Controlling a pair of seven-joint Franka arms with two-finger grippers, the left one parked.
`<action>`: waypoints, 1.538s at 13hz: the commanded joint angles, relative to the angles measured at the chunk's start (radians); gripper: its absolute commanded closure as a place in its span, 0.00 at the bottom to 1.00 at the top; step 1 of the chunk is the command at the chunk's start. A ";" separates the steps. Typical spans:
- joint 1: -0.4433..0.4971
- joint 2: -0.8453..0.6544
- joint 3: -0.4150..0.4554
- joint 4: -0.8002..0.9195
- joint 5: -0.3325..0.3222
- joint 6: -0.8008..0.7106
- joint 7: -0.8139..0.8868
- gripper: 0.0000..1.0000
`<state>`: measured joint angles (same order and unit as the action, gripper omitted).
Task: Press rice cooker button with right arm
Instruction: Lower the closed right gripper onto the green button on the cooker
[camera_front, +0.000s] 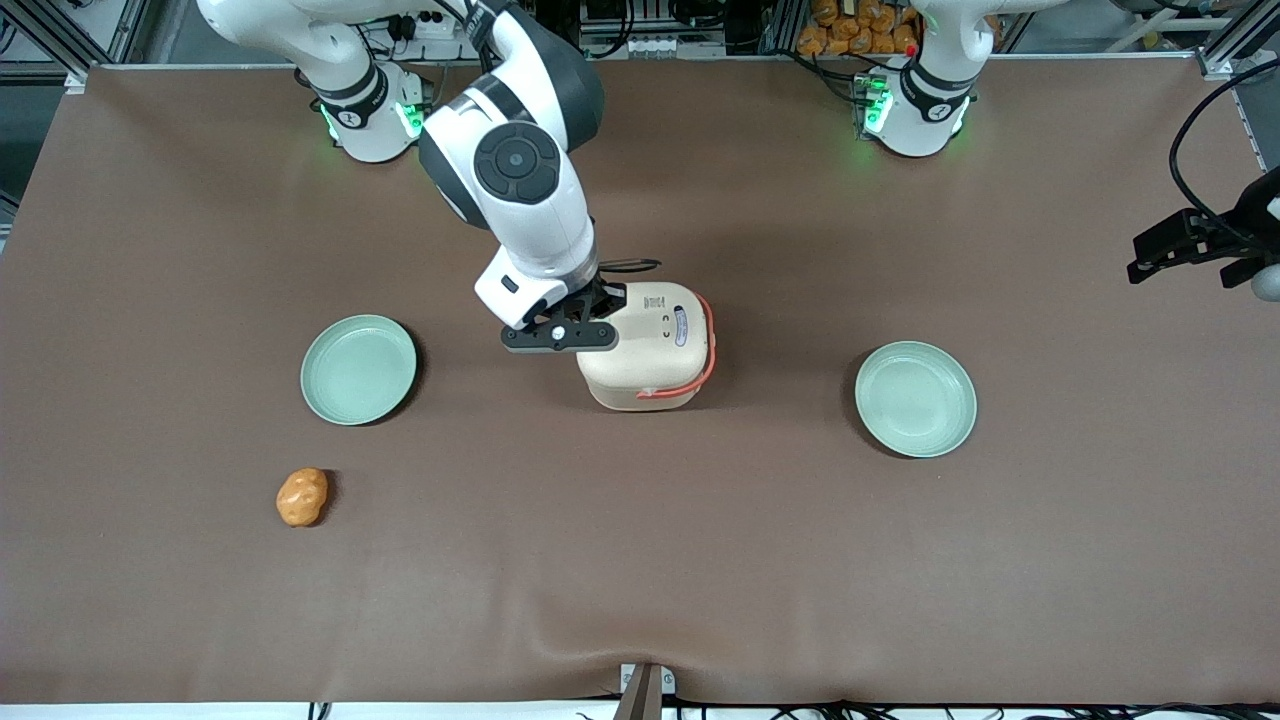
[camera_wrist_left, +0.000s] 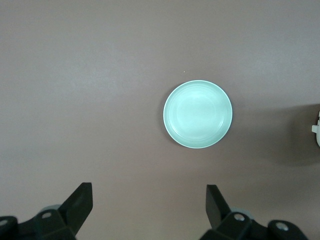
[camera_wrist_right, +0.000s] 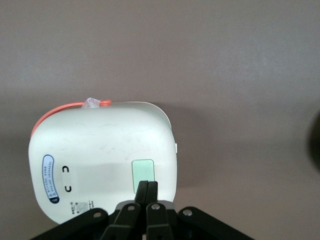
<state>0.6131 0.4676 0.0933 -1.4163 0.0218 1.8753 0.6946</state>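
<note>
Closed finger against finger, the gripper (camera_wrist_right: 146, 192) of the right arm (camera_front: 520, 175) is held just above the lid of the rice cooker (camera_front: 650, 345), with its joined fingertips (camera_wrist_right: 146, 189) at the edge of the button (camera_wrist_right: 142, 172); whether the tips actually touch the pad cannot be told. Nothing is held between the fingers.

The rice cooker is placed near the middle of the brown table (camera_front: 640, 560), between two mint-green plates. Its lid is seen shut, so its inside is hidden. Its coral-orange handle (camera_front: 700, 372) is seen folded down around the side turned toward the parked arm's end and the side nearer the front camera. In the wrist view the lid is shown as a rounded rectangle, slightly longer along the line from the blue oval label (camera_wrist_right: 47, 178) to the button. The label sits near one short end, the button near the other, with two small dark marks (camera_wrist_right: 67, 179) between them.

Both plates are seen bare: one plate (camera_front: 358, 369) toward the working arm's end, the other plate (camera_front: 915, 398) toward the parked arm's end. An orange lumpy object (camera_front: 302, 497) is seen on the table nearer the front camera than the first plate, well apart from the cooker
</note>
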 joint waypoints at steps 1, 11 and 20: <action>0.023 0.045 -0.009 0.033 -0.011 -0.005 0.016 1.00; 0.047 0.065 -0.014 -0.033 -0.013 0.039 0.016 1.00; 0.048 0.066 -0.014 -0.043 -0.013 0.065 0.025 1.00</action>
<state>0.6477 0.5353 0.0895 -1.4540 0.0204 1.9265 0.6975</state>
